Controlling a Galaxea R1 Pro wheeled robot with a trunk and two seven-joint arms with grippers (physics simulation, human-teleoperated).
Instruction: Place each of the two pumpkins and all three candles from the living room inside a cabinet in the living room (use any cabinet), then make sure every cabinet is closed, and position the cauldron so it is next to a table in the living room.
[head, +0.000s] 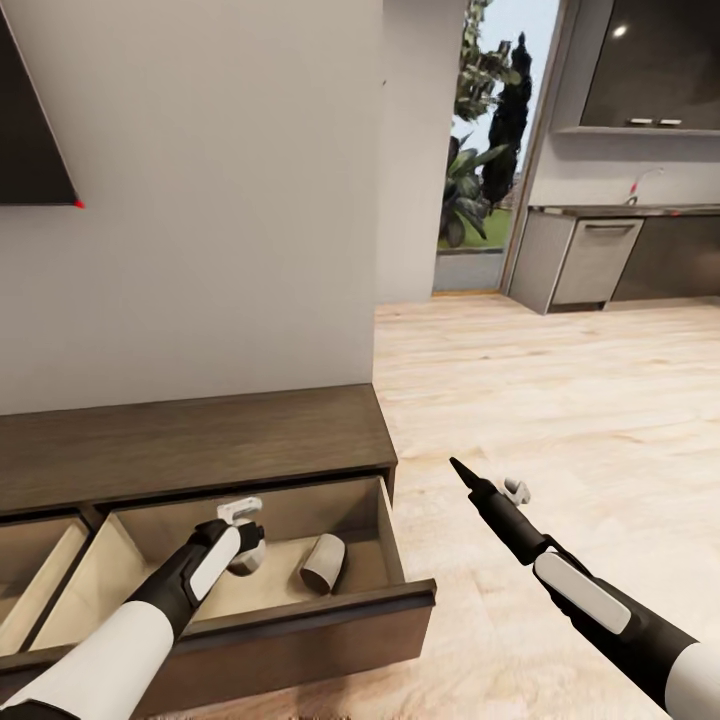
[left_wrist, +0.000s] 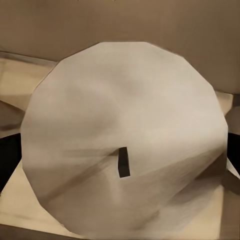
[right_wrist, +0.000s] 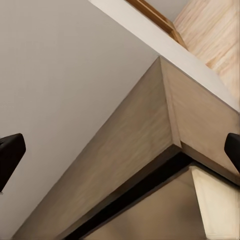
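So the left hand (head: 243, 540) was down in the open drawer (head: 300, 590), clamped on a candle (left_wrist: 120, 145) to drop it beside another candle (head: 324, 562); right hand (head: 478, 480) hung aside, fingers apart.

Two candles are in view: one candle (head: 324, 563) lies on its side on the pale floor of the open drawer (head: 400, 545), and a second candle (left_wrist: 125, 140) sits right before the left wrist camera, its flat end and dark wick facing it. There is one dark-brown cabinet (head: 200, 440) with two drawers pulled open, the second drawer (head: 40, 560) at the left. Two robot arms reach forward, the left arm (head: 150, 610) into the drawer and the right arm (head: 580, 590) over the wooden floor.
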